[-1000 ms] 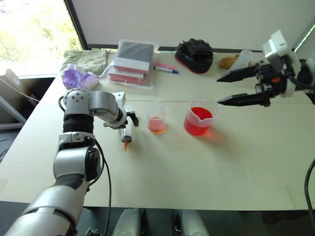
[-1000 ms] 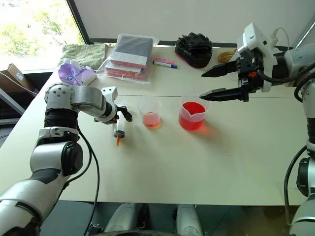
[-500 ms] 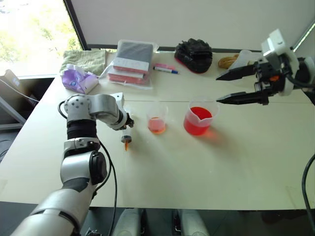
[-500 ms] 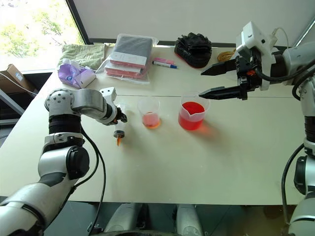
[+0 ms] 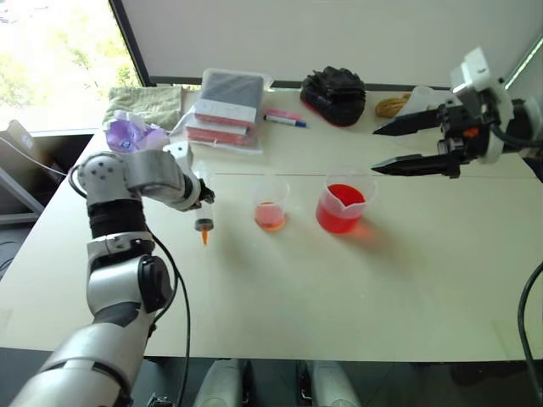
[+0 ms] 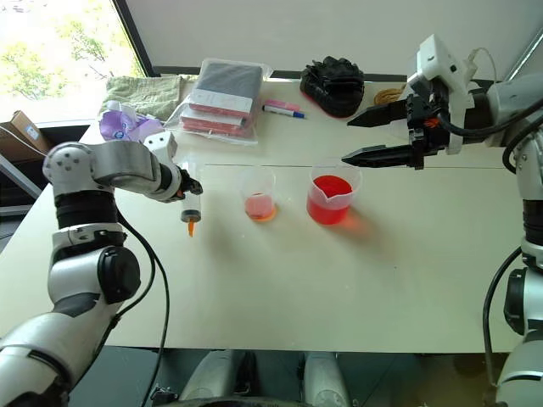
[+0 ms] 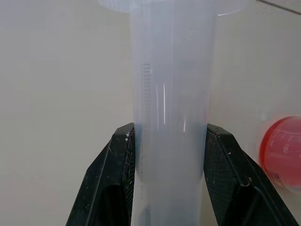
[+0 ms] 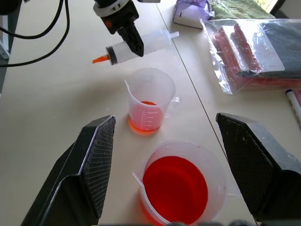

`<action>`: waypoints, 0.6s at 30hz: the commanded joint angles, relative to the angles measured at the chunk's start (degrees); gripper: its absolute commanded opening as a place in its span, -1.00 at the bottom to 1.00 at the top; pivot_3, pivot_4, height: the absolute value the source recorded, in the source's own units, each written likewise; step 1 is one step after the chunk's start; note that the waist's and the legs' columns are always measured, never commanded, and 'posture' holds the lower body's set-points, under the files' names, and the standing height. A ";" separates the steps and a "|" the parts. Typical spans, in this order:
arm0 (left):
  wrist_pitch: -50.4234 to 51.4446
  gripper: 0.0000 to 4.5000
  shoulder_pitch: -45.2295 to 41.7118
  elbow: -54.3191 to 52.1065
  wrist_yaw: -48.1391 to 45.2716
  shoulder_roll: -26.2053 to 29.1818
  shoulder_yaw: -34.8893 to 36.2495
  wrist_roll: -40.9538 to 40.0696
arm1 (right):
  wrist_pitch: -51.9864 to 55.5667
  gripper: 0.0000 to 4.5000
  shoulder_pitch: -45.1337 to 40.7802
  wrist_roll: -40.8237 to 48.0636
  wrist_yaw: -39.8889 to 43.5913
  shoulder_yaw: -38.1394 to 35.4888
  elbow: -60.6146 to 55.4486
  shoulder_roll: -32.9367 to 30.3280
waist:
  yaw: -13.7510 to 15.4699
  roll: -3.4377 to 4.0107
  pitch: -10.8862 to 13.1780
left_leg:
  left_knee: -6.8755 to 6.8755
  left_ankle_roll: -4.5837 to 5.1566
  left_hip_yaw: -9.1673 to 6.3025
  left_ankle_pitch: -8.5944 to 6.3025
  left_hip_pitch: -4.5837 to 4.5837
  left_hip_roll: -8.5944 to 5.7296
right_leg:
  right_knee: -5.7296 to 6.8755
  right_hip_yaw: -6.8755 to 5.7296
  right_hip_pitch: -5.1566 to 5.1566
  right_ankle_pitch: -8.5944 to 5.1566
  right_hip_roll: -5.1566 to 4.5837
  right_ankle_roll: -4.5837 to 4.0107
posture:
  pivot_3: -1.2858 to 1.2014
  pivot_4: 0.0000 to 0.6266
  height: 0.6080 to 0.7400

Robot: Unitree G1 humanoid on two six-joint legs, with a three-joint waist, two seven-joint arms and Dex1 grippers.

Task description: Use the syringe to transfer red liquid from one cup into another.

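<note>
Left gripper clamped shut on the syringe — barrel pinched between both black fingers, lifted clear of the table, orange tip angled down toward the tabletop. Just beside it toward the middle, smaller cup upright with a thin pale pink-orange layer at the bottom. Next along, larger spouted beaker upright, holding deep red liquid, close to the small cup but apart. Right gripper jaws spread wide and empty — hovering above and behind the beaker, pointing toward the left arm. Farther back: marker pen, bagged stack, black item, green cloth, purple packet.
</note>
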 commanded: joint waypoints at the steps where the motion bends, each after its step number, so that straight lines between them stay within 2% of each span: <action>1: 0.41 -0.33 -4.16 -2.37 -9.27 3.34 -1.81 3.86 | 0.26 0.59 0.97 1.26 -1.31 -2.61 -1.60 0.36 | 0.07 0.00 0.00 | 0.00 0.00 0.00 0.00 0.00 -0.01 | 0.00 -0.01 0.00 0.00 0.00 0.00 | 0.03 -0.52 1.00; 4: -3.12 -0.33 -8.16 -5.96 -24.10 7.56 -7.18 9.64 | 1.55 0.59 1.92 1.69 -2.48 -2.96 -1.77 0.47 | -0.04 -0.01 0.01 | 0.00 0.00 0.01 0.01 -0.01 -0.02 | 0.00 -0.02 0.00 0.00 0.03 0.00 | 0.03 -0.52 1.00; 8: -11.15 -0.33 -12.66 -7.45 -42.32 9.60 -14.35 18.41 | 1.83 0.59 3.51 1.99 -3.38 -3.83 -1.54 0.31 | -0.01 -0.01 0.01 | 0.00 -0.01 0.04 0.01 0.02 -0.01 | -0.03 -0.04 0.04 0.00 0.07 0.00 | 0.03 -0.52 1.00; 12: -22.22 -0.33 -16.57 -5.42 -57.60 7.45 -19.55 27.16 | 6.38 0.59 3.61 4.37 -4.64 -5.11 -1.98 0.10 | -0.07 -0.01 0.00 | -0.01 0.00 0.13 0.02 0.07 -0.01 | -0.02 -0.05 0.06 0.00 0.08 0.00 | 0.03 -0.52 1.00; 13: -22.24 -0.33 -16.83 -5.81 -59.45 7.31 -19.42 27.82 | 7.60 0.59 4.14 5.32 -5.43 -5.99 -3.65 -0.02 | -0.07 -0.01 0.00 | -0.01 0.01 0.12 0.02 0.07 0.01 | -0.02 -0.05 0.06 0.00 0.09 0.00 | 0.03 -0.52 1.00; 16: -33.46 -0.33 -17.06 -7.87 -74.22 3.73 -21.28 31.10 | 7.70 0.59 2.96 5.91 -7.55 -7.29 -2.92 1.02 | -0.10 -0.01 0.01 | -0.02 0.01 0.13 0.02 0.07 0.04 | -0.03 -0.02 0.06 0.00 0.11 0.00 | 0.03 -0.52 1.00; 18: -35.89 -0.33 -16.33 -9.36 -79.39 1.95 -20.55 31.27 | 9.26 0.59 3.11 7.14 -9.54 -8.73 -3.53 1.43 | -0.14 -0.01 0.01 | -0.02 0.02 0.14 0.02 0.06 0.04 | -0.04 0.00 0.05 0.00 0.11 0.00 | 0.03 -0.52 1.00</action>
